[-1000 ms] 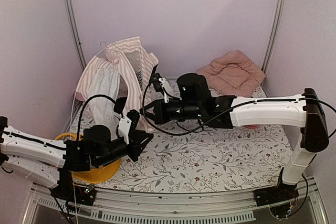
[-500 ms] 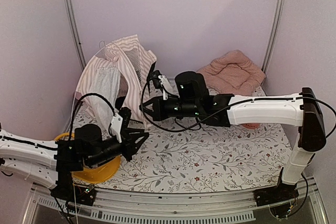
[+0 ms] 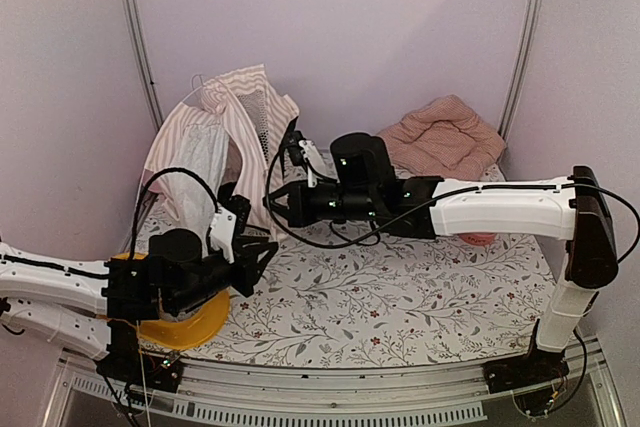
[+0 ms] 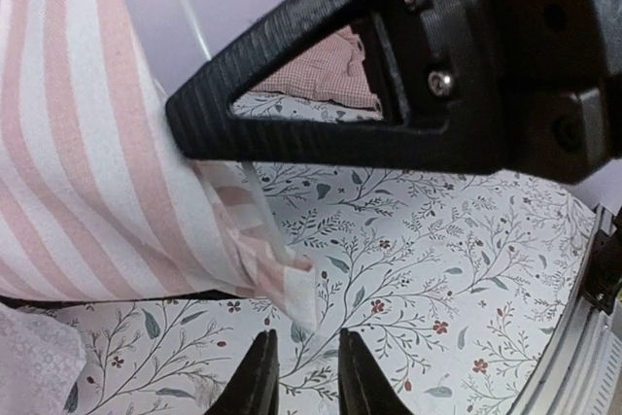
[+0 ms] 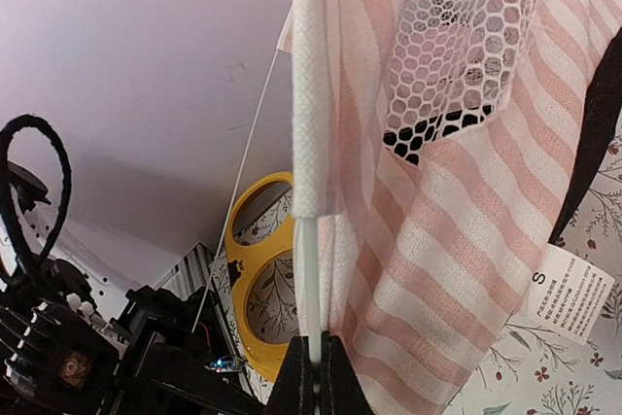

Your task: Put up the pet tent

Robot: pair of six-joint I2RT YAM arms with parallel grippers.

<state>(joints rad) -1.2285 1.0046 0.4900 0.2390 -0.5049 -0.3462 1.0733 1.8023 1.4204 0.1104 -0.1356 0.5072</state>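
Backed off leftward, left gripper (image 4: 303,378) hangs ajar, empty, over yellow disc (image 3: 195,329); right gripper (image 5: 313,376) pinches pet tent (image 5: 447,240) pole, cushion (image 3: 440,137) behind.

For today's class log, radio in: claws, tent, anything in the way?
Pet tent partly up, back left. Right claw shut on its pole. Left claw open, empty, just short of it. Cushion back right, clear.

Pink-and-white striped pet tent (image 3: 232,117), slumped and only partly upright at the back left of the table (image 3: 400,297).
Its fabric hangs in loose folds. One panel has a white honeycomb mesh window (image 5: 455,31). A thin white pole (image 5: 307,279) emerges from a woven sleeve, and a small care label (image 5: 573,303) dangles.
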